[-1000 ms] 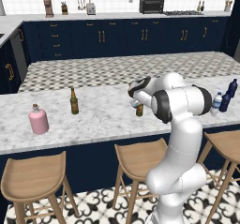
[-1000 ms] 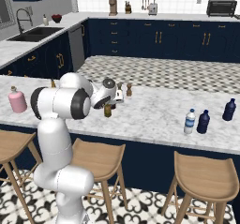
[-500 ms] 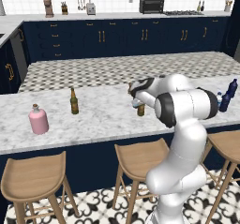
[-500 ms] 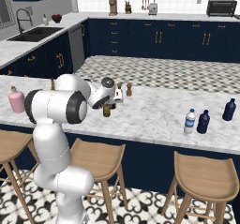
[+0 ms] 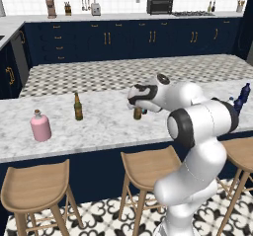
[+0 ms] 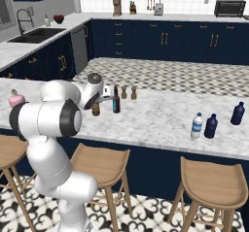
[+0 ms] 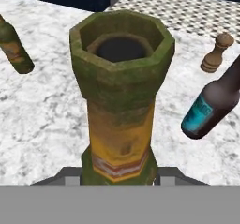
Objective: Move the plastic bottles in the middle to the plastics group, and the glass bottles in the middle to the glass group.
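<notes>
As arm folds low, gripper (image 5: 140,103) over brown bottle (image 7: 121,101)

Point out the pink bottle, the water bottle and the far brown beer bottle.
pink bottle (image 5: 40,127), left base view, body.
water bottle (image 6: 196,125), right base view, label band.
brown beer bottle (image 5: 78,107), left base view, lower body.

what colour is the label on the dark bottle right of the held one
Teal-blue label on the dark bottle; clearest in the hand view.

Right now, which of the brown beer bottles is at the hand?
The brown beer bottle mid-counter, at the hand; the other brown bottle stands alone near the pink bottle.
</notes>
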